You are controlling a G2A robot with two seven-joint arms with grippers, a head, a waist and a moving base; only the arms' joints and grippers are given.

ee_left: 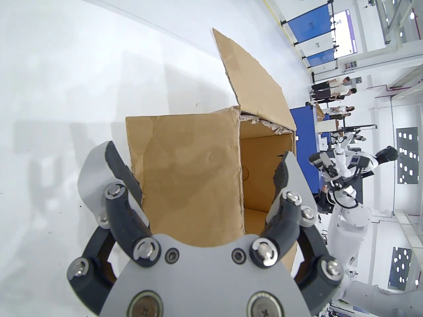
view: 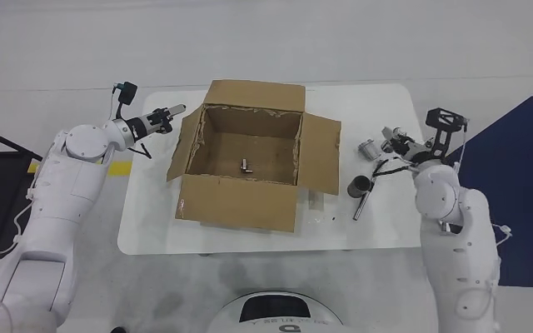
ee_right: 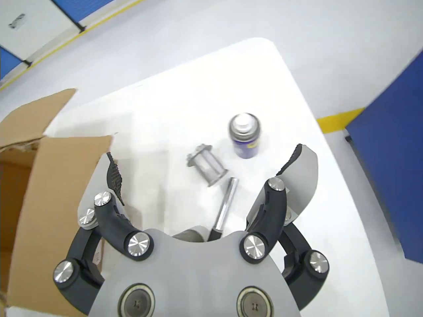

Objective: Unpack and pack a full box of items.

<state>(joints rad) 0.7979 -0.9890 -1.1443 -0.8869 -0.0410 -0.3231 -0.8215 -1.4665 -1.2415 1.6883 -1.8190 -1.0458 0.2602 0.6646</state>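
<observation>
Top view: one part (view: 244,164) lies mid-floor in the box (view: 237,204), left gripper (ee_left: 198,159) and right gripper (ee_right: 205,156) are spread wide, empty; a vertical pick clear of flaps (view: 321,154) is advised.

Left gripper (ee_left: 198,159): 2 fingers spread wide, at the end of a bent arm. Right gripper (ee_right: 205,159): 2 fingers equally parted, forearm angled back behind the hand.

Bright, even light, soft shadows on the table (view: 379,112); wrist views bow at edges.
</observation>
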